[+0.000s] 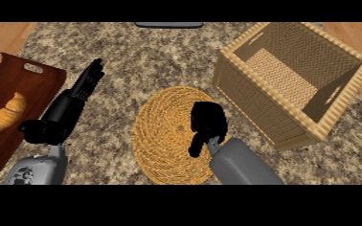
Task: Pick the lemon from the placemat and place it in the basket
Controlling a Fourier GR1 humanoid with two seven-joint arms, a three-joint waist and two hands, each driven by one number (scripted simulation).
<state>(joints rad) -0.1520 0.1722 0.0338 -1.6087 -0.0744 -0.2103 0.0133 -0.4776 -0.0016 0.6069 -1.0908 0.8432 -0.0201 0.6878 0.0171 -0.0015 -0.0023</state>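
the right hand [208, 119] is curling down over the placemat [163, 139], hiding the lemon, so i cannot tell if it is holding it. the basket [283, 110] is waiting at two o'clock.

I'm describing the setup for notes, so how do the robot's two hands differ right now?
The left hand is stretched out with straight fingers above bare counter, while the right hand is curled downward over the round woven placemat. The left hand holds nothing visible; what the right hand covers is hidden. Both are black on grey forearms.
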